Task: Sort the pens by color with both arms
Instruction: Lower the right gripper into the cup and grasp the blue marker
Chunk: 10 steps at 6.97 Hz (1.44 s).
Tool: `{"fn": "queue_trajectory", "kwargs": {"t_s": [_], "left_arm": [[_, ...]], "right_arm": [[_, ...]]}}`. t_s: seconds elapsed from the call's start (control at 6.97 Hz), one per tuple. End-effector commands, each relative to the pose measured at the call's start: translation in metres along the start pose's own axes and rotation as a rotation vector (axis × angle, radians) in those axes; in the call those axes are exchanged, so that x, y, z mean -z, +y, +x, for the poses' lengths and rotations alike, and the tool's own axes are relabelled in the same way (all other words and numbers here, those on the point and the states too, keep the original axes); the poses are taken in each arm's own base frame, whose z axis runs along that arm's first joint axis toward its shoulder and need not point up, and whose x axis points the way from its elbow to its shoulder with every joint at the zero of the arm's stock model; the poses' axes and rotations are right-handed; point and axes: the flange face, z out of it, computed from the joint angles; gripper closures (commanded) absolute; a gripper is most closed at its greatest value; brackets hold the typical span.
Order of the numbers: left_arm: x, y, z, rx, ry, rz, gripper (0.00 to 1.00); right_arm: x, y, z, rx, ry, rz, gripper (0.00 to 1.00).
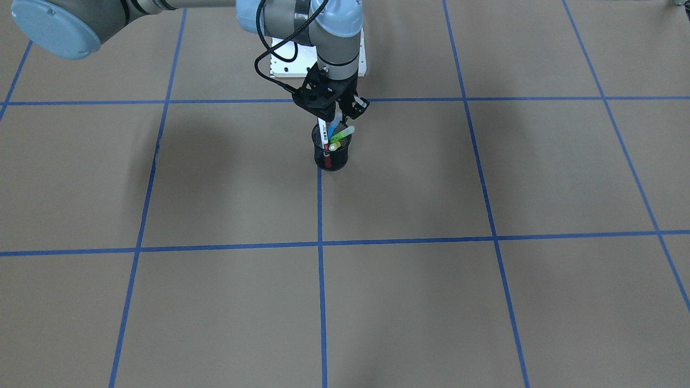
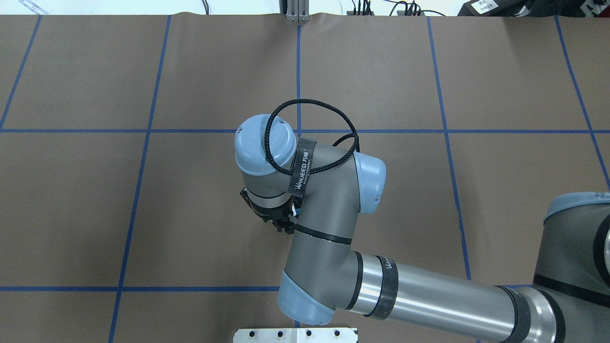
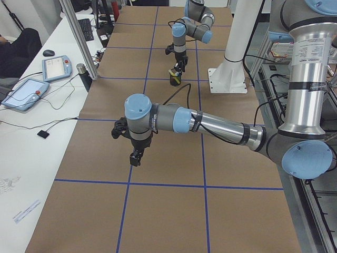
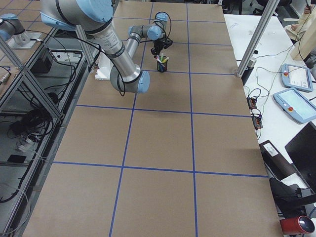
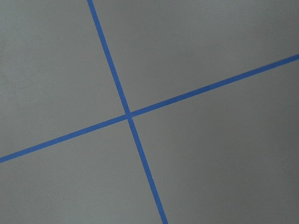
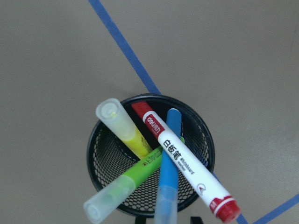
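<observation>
nearest in the left-end view is the left gripper [image 3: 136, 156], hanging over the brown table [image 5: 210, 154] well apart from the work. its wrist camera sees only a blue tape cross [image 5: 129, 114], and we cannot tell whether its jaws stand wide or closed.

further along the table the right gripper [image 1: 343, 115] hangs straight above the black mesh cup [image 6: 103, 170], jaws spread and holding nothing. in its wrist view the two fingertips sit at the bottom edge, either side of the upper end of the blue pen [image 6: 167, 184].

all four pens stand in that cup, leaning and crossed. closest to the camera are their tops: the blue pen's pale cap, the red end of the white pen [image 6: 184, 163], and the clear caps of the light green pen [image 6: 140, 170] and the yellow pen [image 6: 128, 133]. deeper down, the white pen lies across the blue one.

we judge the sort has not begun: nothing is out of the cup, and the step in hand is the first pick, likely the blue pen.

what worries us: the white pen passes just beside the blue one near the jaws, so a closing grip could catch both or knock one aside. the crossed barrels may drag on each other in a lift, and the cup looks light enough to tip or ride up with them. a hold on the cap alone might slip
</observation>
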Motion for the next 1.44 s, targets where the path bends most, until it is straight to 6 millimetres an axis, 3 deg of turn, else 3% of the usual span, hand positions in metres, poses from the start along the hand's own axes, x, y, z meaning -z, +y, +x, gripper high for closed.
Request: {"fn": "queue_trajectory", "kwargs": {"t_s": [0.0,0.57,0.86,1.29], "left_arm": [[0.000,0.000,0.000,0.000,0.000,0.000,0.01],[0.000,0.000,0.000,0.000,0.000,0.000,0.01],[0.000,0.000,0.000,0.000,0.000,0.000,0.01],[0.000,0.000,0.000,0.001,0.000,0.000,0.01]], "right_arm": [[0.000,-0.002,0.000,0.003,0.000,0.001,0.58],[0.001,-0.003,0.000,-0.003,-0.012,0.030,0.75],[0.004,-0.002,0.000,-0.001,-0.018,0.028,0.76],[0.024,0.005,0.004,0.004,-0.043,0.016,0.78]]}}
